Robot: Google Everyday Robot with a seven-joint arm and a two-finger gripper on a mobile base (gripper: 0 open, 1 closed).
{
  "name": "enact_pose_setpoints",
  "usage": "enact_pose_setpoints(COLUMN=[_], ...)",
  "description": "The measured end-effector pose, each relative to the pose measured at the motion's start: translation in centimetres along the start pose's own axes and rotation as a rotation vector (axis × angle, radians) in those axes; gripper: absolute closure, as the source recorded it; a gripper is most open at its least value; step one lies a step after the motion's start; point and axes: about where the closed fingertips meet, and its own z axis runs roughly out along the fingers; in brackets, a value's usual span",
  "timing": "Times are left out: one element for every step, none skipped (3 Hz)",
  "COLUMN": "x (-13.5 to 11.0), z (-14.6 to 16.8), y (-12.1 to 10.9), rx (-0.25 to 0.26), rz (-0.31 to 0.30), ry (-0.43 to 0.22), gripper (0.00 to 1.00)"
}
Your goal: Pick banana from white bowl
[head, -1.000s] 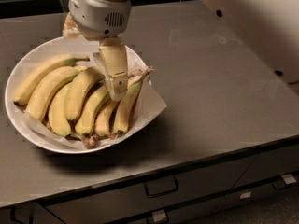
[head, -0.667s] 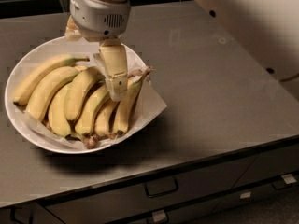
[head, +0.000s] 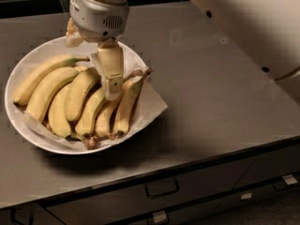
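The white bowl (head: 29,62) is wide and shallow and stands at the left of the grey counter, lined with white paper (head: 152,103). Several yellow bananas lie side by side in it, stems towards the back. My gripper (head: 111,90) comes down from above the bowl's far side. Its tip hovers above the right-hand bananas, not touching them. The gripper's white housing (head: 98,14) hides the bowl's far rim.
The grey counter (head: 215,102) stretches right of the bowl to a front edge. Drawers with handles (head: 161,189) lie below it. My arm's large white link (head: 253,22) fills the top right. A dark wall runs along the back.
The gripper stays at the same spot over the right-hand bananas. The white arm link at the top right has swung further into view. The bananas have not moved.
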Motion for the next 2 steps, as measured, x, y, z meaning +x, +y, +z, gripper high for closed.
enact_pose_setpoints(x=[0.04,0.04], z=[0.17,0.18], y=[-0.17,-0.17], rx=[0.006,0.006], rz=[-0.011,-0.011], ry=[-0.005,-0.005], gripper=[0.07,0.07])
